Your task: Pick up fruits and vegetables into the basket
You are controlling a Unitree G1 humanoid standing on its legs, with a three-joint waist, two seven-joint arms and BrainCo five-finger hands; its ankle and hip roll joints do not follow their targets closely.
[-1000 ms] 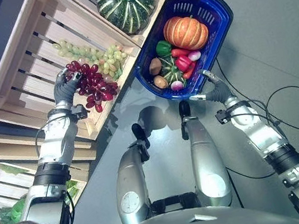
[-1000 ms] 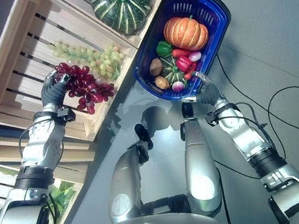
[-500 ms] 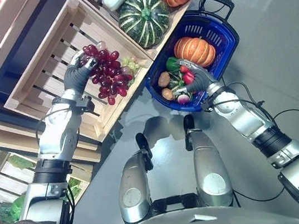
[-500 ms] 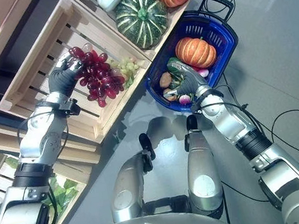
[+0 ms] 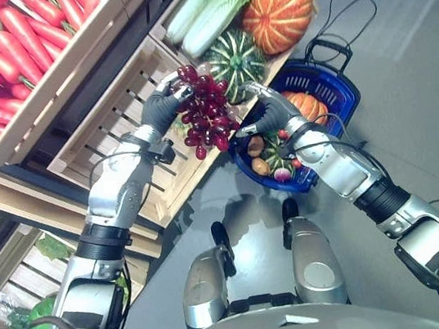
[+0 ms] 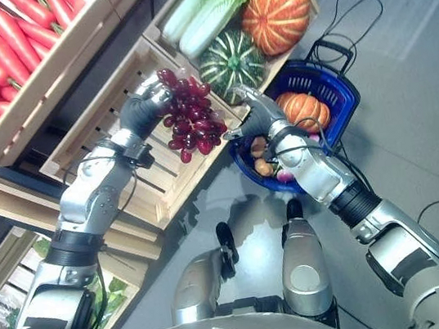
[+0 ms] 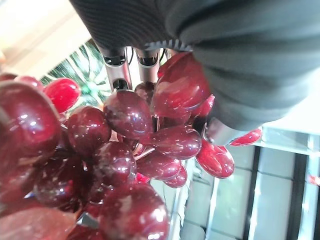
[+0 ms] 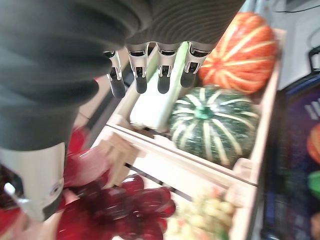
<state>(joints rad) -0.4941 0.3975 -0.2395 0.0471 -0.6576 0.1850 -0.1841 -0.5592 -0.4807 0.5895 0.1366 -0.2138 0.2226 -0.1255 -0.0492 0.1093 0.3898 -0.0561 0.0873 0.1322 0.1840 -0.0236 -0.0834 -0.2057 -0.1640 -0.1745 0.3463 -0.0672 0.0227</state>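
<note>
Left hand (image 5: 160, 107) clenches my red grape bunch (image 5: 206, 118), hanging lengthwise; blue basket (image 5: 339, 89) lies toward my open right hand (image 5: 271, 109).

No legible text, labels, numbers or signs anywhere: not on crates, not on basket, not on produce.

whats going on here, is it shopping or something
Close to it. The robot is filling a blue basket on the floor with produce from wooden crates. Its left hand is shut on a bunch of red grapes, held up in front of the crates, not yet over the basket. Its right hand is open, raised beside the grapes and above the basket, which already holds an orange pumpkin and smaller vegetables.
</note>
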